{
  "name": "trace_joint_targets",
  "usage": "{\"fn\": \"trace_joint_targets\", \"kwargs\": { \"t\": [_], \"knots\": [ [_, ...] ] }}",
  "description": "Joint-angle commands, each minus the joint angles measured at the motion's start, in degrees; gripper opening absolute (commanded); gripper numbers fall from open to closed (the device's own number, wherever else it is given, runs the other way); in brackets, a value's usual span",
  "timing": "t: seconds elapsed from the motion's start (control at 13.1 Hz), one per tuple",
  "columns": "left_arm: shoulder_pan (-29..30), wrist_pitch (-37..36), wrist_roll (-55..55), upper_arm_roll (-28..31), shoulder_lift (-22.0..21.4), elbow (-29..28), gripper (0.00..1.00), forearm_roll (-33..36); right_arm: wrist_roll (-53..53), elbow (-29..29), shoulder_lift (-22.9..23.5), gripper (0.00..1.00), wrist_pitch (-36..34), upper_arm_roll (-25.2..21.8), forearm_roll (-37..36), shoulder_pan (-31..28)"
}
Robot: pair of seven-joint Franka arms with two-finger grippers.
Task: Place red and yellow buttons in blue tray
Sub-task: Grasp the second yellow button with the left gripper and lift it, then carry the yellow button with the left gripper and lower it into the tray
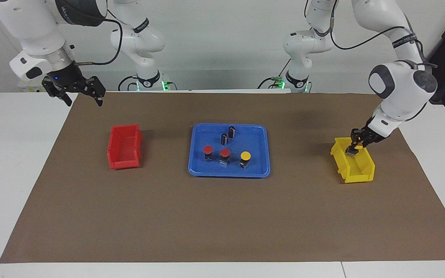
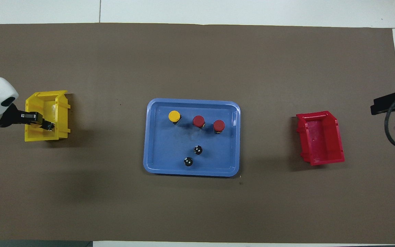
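The left hand [image 1: 354,148] was just above the yellow bin [image 1: 357,170] at the left arm's end of the counter [image 1: 14,162]. Its fingers were closed on a yellow button [image 1: 358,146], whose yellow cap showed between them just above the bin's rim. In the overhead view the hand [image 2: 48,125] reached over the bin [image 2: 48,99] from the side of the arm.

The right hand [image 1: 78,90] waited in the air over the edge of the brown mat [image 1: 222,216], with its fingers spread open and nothing between them. Below it, toward the middle of the counter, stood the red bin [image 1: 124,147].

The blue tray [image 1: 263,133] lay well apart from both hands, between the two bins. In it stood two red buttons [image 1: 208,151] [image 1: 225,154] and one yellow button [image 1: 245,157] in a row. Two dark cylinders [image 1: 225,139] [image 1: 232,131] stood in the tray too, nearer to the robots than the row.
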Motion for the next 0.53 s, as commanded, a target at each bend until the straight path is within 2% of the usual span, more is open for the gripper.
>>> {"fn": "trace_joint_targets", "kwargs": {
  "t": [0.0, 0.08, 0.3, 0.46],
  "knots": [
    [-8.67, -8.93, -13.31, -0.20, 4.57, 12.95, 0.01, 2.20, -0.74, 1.77, 0.80, 1.00, -1.56, -0.19, -0.20, -0.30],
    [-13.93, -5.35, -20.61, -0.29, 4.05, 10.77, 0.01, 2.03, -0.83, 1.77, 0.80, 1.00, -1.65, -0.19, -0.28, -0.30],
    [-25.20, 3.87, -33.39, -0.38, 4.65, 6.55, 0.01, -1.91, -1.01, 1.77, 0.72, 1.00, -1.56, -0.19, -0.19, -0.30],
    [-29.61, 8.29, -36.75, -0.46, 6.50, 4.35, 0.01, -2.45, -0.83, 1.77, 0.80, 1.00, -1.30, -0.11, -0.28, -0.21]
  ]
}}
